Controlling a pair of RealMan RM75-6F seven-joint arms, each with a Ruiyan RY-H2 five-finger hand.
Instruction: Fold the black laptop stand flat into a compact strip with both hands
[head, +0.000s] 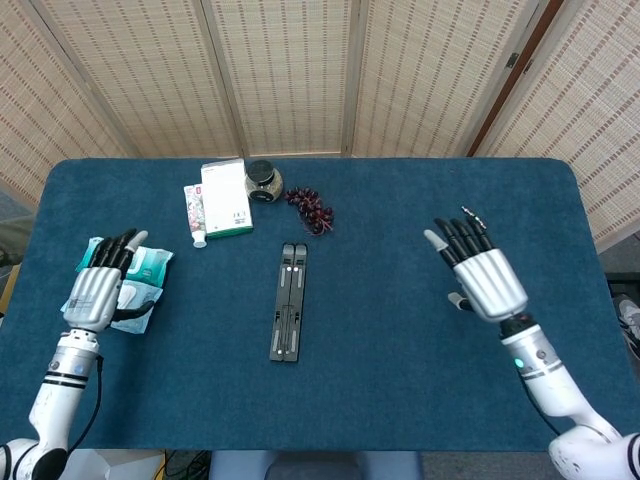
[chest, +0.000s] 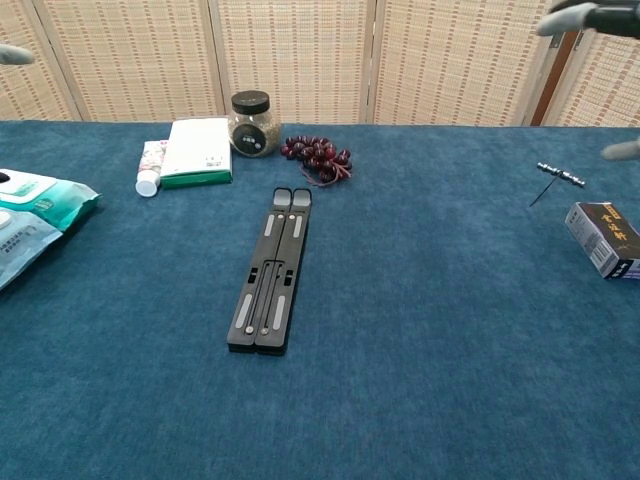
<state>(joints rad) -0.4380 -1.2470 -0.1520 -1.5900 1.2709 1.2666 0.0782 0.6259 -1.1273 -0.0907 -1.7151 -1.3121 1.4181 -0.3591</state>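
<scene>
The black laptop stand (head: 288, 301) lies folded flat as a narrow strip in the middle of the blue table; the chest view shows the stand (chest: 272, 269) with nothing touching it. My right hand (head: 478, 273) is raised at the right side, well away from the stand, fingers spread and empty. Only its fingertips (chest: 590, 15) show at the top right of the chest view. My left hand (head: 98, 286) hovers at the far left above the wipe packs, fingers extended and holding nothing.
Teal wipe packs (head: 140, 280) lie at the left. A white box (head: 226, 197), a tube (head: 192, 215), a jar (head: 264, 182) and grapes (head: 311, 209) sit behind the stand. A small black box (chest: 603, 238) and a thin tool (chest: 553, 178) are at the right.
</scene>
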